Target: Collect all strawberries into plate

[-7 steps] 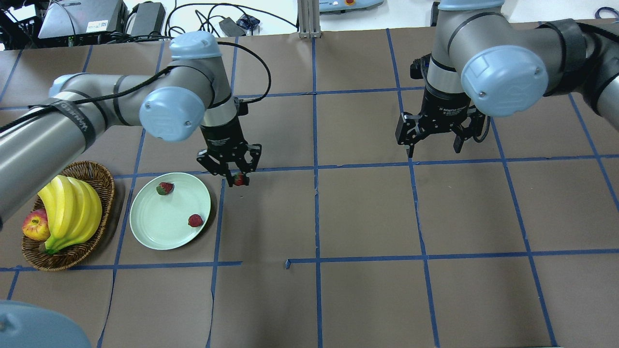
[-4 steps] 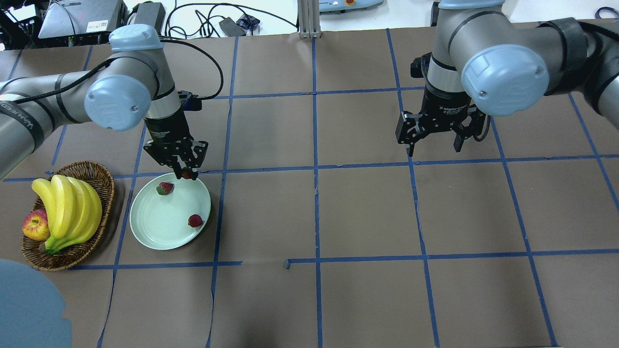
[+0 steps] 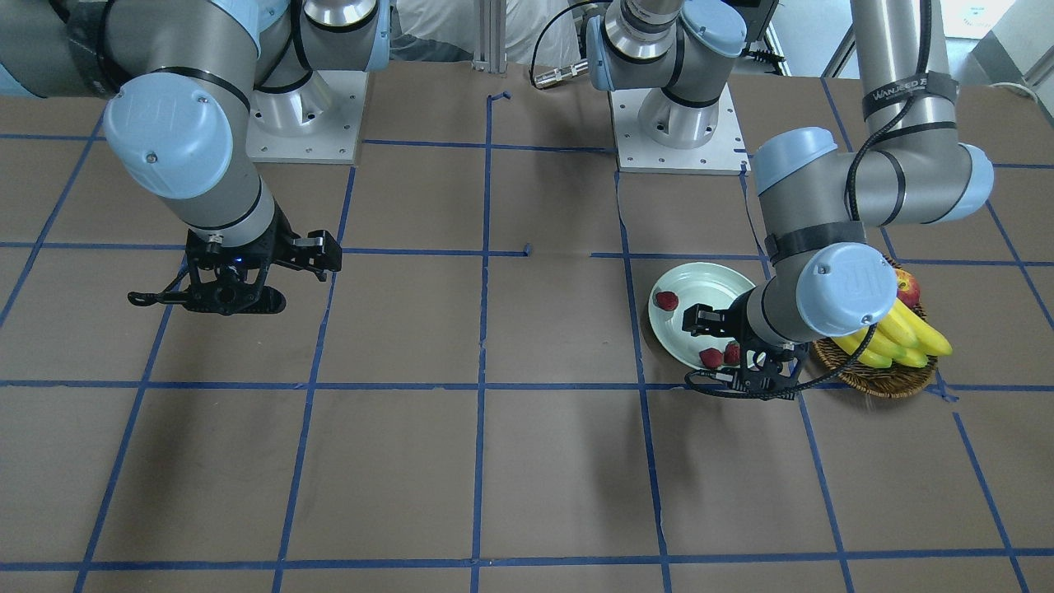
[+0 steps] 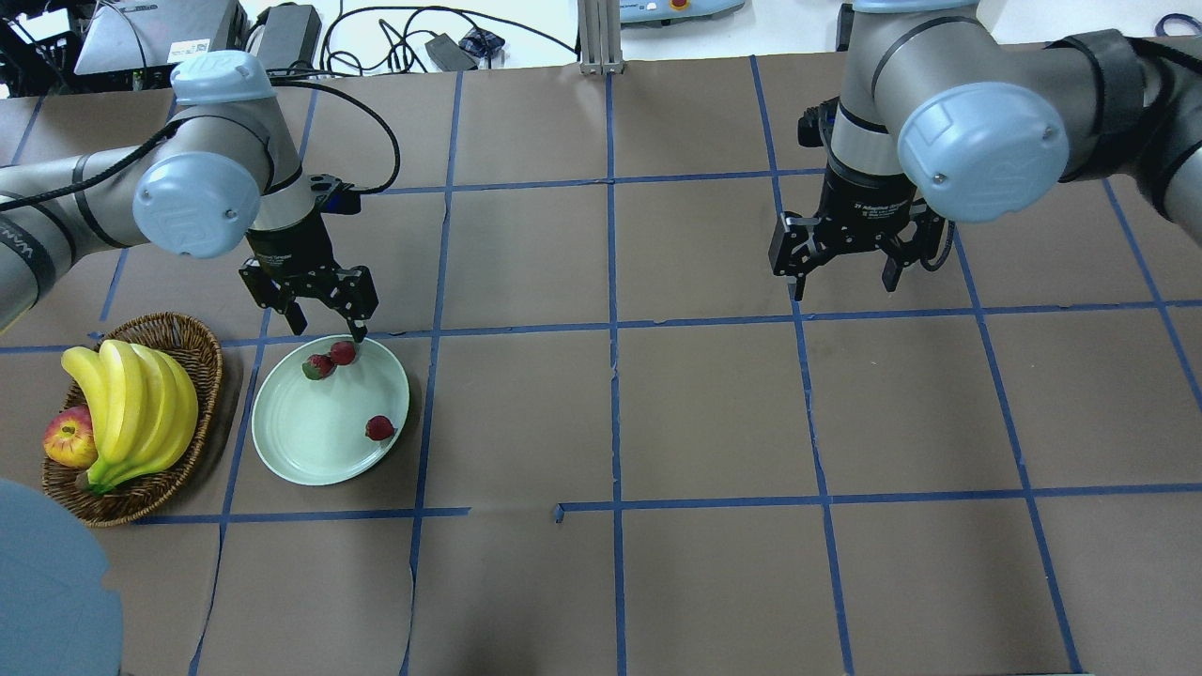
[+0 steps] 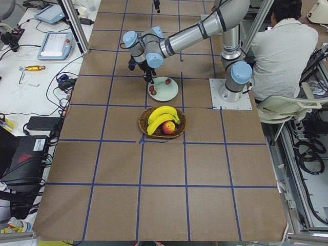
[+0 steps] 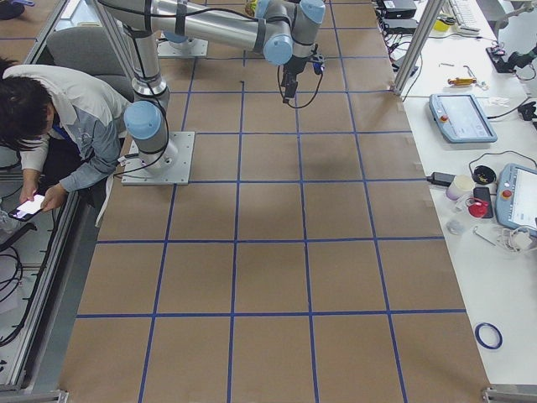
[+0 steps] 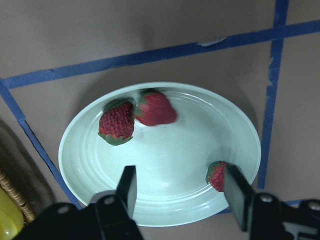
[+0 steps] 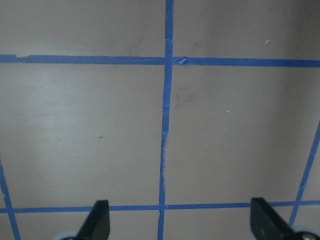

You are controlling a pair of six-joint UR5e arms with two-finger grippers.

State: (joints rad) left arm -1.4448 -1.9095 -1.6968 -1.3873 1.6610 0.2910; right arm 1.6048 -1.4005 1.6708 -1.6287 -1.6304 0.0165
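Strawberries: all three lie inside the plate (image 4: 310,446). One strawberry (image 4: 320,367) and a second strawberry (image 4: 344,352) sit side by side, apparently touching, at the part of the plate farthest from the robot. The third strawberry (image 4: 379,428) lies well apart from them against the raised rim on the robot's right side.

Wrist view: the second berry's outline is blurred, while the other two are sharp.

Left gripper: the left gripper (image 4: 329,330) hangs over the plate's far rim with its jaws spread and nothing between them. The pair of berries lies just below its fingertips. In the wrist view the pair shows beyond the two dark fingers (image 7: 127,186), and the lone berry sits right beside the other finger, free of it.

Plate: pale green, it rests on the brown table cover inside a square of blue tape (image 4: 526,329).

Basket: a wicker basket (image 4: 192,330) stands just beside the plate on the robot's left. It holds bananas (image 4: 136,413) and an apple (image 4: 68,439).

Right gripper: the right gripper (image 4: 842,291) hangs well apart over bare table, its jaws wide and empty.
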